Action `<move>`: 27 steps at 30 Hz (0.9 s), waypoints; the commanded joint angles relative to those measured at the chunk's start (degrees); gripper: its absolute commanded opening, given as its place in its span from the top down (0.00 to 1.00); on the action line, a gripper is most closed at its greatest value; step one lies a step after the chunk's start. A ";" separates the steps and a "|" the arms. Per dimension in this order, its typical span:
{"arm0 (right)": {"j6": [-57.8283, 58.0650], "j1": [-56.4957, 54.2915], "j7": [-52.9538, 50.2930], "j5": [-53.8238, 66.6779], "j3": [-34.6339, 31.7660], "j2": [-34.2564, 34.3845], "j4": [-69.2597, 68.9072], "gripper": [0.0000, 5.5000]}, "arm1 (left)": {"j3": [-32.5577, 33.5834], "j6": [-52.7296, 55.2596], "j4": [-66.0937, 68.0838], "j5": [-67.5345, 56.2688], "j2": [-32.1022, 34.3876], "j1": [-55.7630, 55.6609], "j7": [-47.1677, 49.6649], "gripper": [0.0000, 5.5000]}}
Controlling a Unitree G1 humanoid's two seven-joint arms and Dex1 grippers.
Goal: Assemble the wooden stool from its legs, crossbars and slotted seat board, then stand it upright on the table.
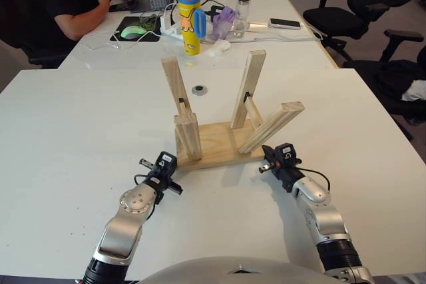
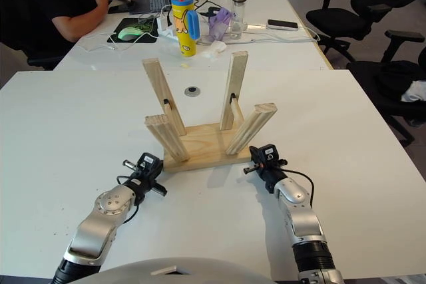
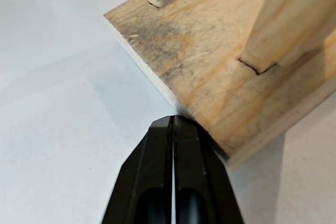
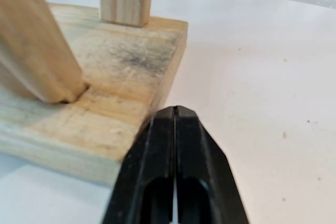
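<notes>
We see the wooden stool (image 1: 226,121) lying upside down on the white table (image 1: 80,138), its seat board (image 1: 216,145) flat on the tabletop and its legs pointing up and splaying outward. From the board's far edge rise the far-left leg (image 1: 175,84) and the far-right leg (image 1: 248,88), each with a dark slot on its inner face. The near-left leg (image 1: 188,136) stands at the board's near-left corner, and the near-right leg (image 1: 271,127) leans out past the board's right edge. In the wrist views each leg foot sits in a cut in the board, with a thin gap showing around one of them. Crossbars are fitted between the legs. The left gripper (image 3: 173,121) is low over the table at the board's near-left corner, its two black fingers pressed together with nothing between them; whether the tip touches the wood we cannot tell. The right gripper (image 4: 176,109) is just off the board's near-right corner, its fingers likewise closed flat against each other and empty. Just beyond the board's far edge lies a small dark round cap (image 1: 198,89). Well beyond the board, on the next table, stand a yellow tumbler (image 1: 190,28) with a blue handle and red straw, a clear water bottle (image 1: 243,8) and a phone (image 1: 285,23).
</notes>
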 commanded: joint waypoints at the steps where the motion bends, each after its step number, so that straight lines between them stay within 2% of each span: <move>1: 7.48 3.01 9.57 7.39 6.54 0.98 -9.93 1.00 | -3.48 0.39 -3.52 -10.94 -1.75 -1.44 -11.35 0.99; 6: 23.53 0.50 12.73 20.85 8.57 -2.81 -26.48 1.00 | 2.09 9.76 -13.62 -27.08 -1.82 -6.71 -18.28 0.99; 13: 39.05 -3.69 16.52 30.81 8.14 -9.60 -34.56 1.00 | 12.46 23.05 -18.76 -45.51 2.56 -10.38 -24.05 0.99; 17: 45.18 -5.38 16.60 38.71 4.93 -11.78 -38.99 1.00 | 17.37 27.41 -19.63 -53.03 4.79 -13.90 -24.36 0.99; 22: 51.27 -12.29 14.09 48.63 -1.62 -11.75 -38.61 1.00 | 27.09 31.65 -14.69 -64.13 8.47 -20.25 -24.90 0.99; 27: 54.85 -16.89 14.57 53.62 -5.52 -14.24 -37.44 1.00 | 28.40 34.30 -15.27 -68.60 13.73 -19.81 -26.49 0.99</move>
